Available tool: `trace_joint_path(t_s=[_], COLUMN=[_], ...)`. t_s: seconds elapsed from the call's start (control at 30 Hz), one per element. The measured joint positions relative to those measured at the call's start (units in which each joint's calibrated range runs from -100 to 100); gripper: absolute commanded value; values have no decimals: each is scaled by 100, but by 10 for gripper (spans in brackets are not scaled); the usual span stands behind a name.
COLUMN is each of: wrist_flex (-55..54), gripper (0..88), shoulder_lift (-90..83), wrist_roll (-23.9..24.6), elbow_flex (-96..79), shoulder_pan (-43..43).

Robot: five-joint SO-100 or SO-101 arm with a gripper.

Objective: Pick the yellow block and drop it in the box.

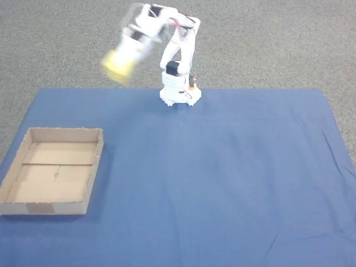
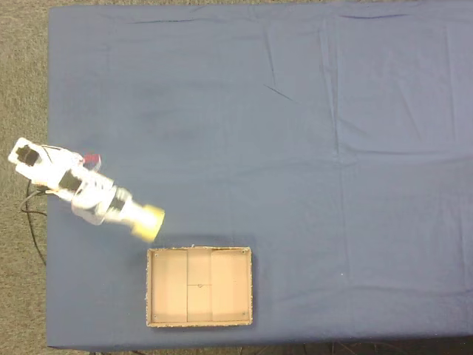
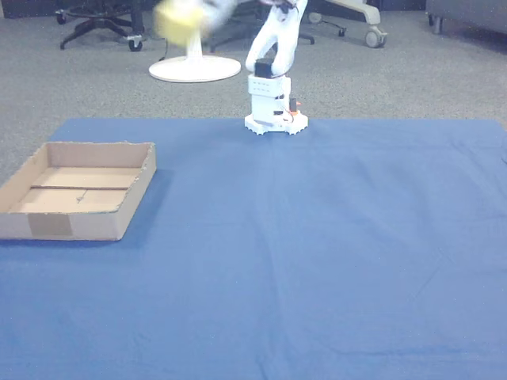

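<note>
The carry step was in hand — the blurred gripper (image 1: 119, 69), seemingly clenched on the small pale-yellow block (image 2: 150, 220), hung raised beside the shallow brown cardboard box (image 2: 199, 322); next, reaching over it.

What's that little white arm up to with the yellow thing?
The arm is carrying the yellow block, raised above the blue cloth at the end of its pincer. The picture is blurred there, so the grip itself is hard to make out. In the top-down fixed view the block sits just short of the box, whose floor is bare.
</note>
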State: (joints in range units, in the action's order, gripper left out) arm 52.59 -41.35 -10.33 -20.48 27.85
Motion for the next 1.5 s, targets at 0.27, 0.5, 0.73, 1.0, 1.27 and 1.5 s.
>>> trace_joint_path(t_s=[0.27, 0.5, 0.73, 1.0, 1.27, 1.5], wrist_flex=[-470, 745, 1277, 1254, 1246, 1967], gripper=[165, 163, 255, 356, 114, 2], shoulder_lift=[4246, 7101, 8346, 8525, 5226, -1449], wrist_roll=[-254, -415, -440, -523, 103, 796], elbow_flex=[3696, 5855, 6930, 7179, 4265, 107], shoulder_pan=[1595, 1407, 1317, 1431, 524, -1726])
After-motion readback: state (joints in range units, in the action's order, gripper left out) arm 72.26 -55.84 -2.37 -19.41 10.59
